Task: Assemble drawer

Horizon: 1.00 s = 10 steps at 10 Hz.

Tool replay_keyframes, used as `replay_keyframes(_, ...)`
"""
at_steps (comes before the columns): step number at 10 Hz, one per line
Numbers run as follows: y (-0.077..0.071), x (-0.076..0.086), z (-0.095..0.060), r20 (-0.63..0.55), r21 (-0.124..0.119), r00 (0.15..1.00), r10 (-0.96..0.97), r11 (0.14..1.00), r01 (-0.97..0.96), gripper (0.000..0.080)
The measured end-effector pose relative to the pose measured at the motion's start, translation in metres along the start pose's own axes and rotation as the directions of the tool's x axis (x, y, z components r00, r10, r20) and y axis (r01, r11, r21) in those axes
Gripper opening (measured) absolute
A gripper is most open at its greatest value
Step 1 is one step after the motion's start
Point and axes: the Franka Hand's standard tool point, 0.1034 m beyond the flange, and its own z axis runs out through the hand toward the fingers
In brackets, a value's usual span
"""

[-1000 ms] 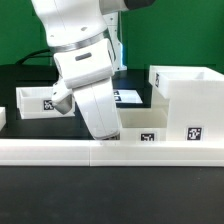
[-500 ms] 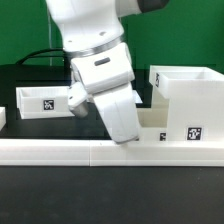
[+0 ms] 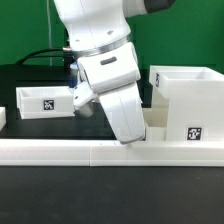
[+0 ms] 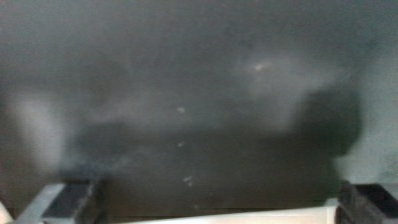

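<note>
Spread wide and empty, the tool [image 4: 217, 205] hangs low over the tabletop [image 3: 100, 190], where a careless descent could knock the neighbouring drawer tray [image 3: 158, 132] askew

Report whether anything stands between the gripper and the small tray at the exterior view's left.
Nothing visible does. The gripper hangs open over blurred dark table; the tray sits apart, though the arm hides part of the gap.

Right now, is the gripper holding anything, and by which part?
Nothing is held. In the wrist view the gripper stands open, and only a blurred dark surface and a white edge show between its two fingers.
</note>
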Motion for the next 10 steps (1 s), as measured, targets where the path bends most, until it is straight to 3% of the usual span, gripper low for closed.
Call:
replay_keyframes(2,0.0050,0.0171,0.0019,-0.004,-0.001,1.000,0.009,1.000,-0.009,0.0648)
replay_keyframes(10,0.0063,0.0124,0.0003,0.016,0.000,1.000,0.010,1.000,-0.010,0.0648)
